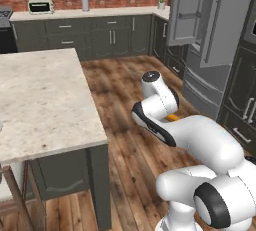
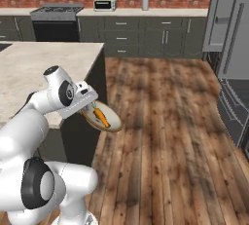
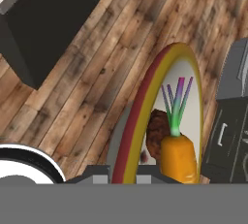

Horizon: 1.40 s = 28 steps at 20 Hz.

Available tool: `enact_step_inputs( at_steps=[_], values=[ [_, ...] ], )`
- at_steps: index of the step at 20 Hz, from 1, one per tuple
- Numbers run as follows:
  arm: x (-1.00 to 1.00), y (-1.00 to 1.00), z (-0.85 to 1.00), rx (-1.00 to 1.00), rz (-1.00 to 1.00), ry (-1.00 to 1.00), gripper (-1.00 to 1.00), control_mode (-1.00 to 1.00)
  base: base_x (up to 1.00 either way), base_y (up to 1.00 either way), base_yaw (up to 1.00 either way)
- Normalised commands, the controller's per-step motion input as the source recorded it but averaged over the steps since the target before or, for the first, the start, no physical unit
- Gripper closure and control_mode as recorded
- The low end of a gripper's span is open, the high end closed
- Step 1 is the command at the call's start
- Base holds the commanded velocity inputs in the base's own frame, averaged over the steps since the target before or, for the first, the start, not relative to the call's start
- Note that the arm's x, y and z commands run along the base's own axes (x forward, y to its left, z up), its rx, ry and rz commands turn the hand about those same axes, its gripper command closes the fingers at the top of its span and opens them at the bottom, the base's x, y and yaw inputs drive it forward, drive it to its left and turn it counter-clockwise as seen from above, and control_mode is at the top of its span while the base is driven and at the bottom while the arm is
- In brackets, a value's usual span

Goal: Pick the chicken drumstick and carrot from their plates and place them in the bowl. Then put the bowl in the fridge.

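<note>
Hand view, pincer [image 3: 125, 177] clamped shut on bowl [image 3: 145, 102] rim, carrot [image 3: 179, 157] and chicken drumstick [image 3: 156, 138] inside

The bowl [image 3: 145, 121] has a tan-yellow rim with a red edge and a pale cream inside, holding an orange carrot [image 3: 179, 157] with green-and-purple leaves and a dark-brown drumstick [image 3: 156, 136], over a brown wood-plank floor [image 2: 165, 121] and a beige speckled counter [image 1: 40, 100].
</note>
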Motion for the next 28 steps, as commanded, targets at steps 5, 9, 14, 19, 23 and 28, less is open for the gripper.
enact_step_inputs(
  at_steps=[5, 9, 14, 19, 23, 28],
  values=[
    [0.0, 0.0, 0.0, 0.0, 0.0, 0.0, 1.0, 1.0, 0.31, -0.59, 0.02],
    [0.0, 0.0, 0.0, 0.0, 0.0, 0.0, 1.0, 1.0, 0.42, -0.52, 0.04],
    [0.0, 0.0, 0.0, 0.0, 0.0, 0.0, 1.0, 1.0, 0.58, -0.41, 0.07],
    [0.0, 0.0, 0.0, 0.0, 0.0, 0.0, 1.0, 1.0, 0.73, -0.27, 0.12],
    [0.0, 0.0, 0.0, 0.0, 0.0, 0.0, 1.0, 1.0, 0.78, -0.24, 0.12],
    [0.0, 0.0, 0.0, 0.0, 0.0, 0.0, 1.0, 1.0, 0.83, -0.25, 0.1]
  ],
)
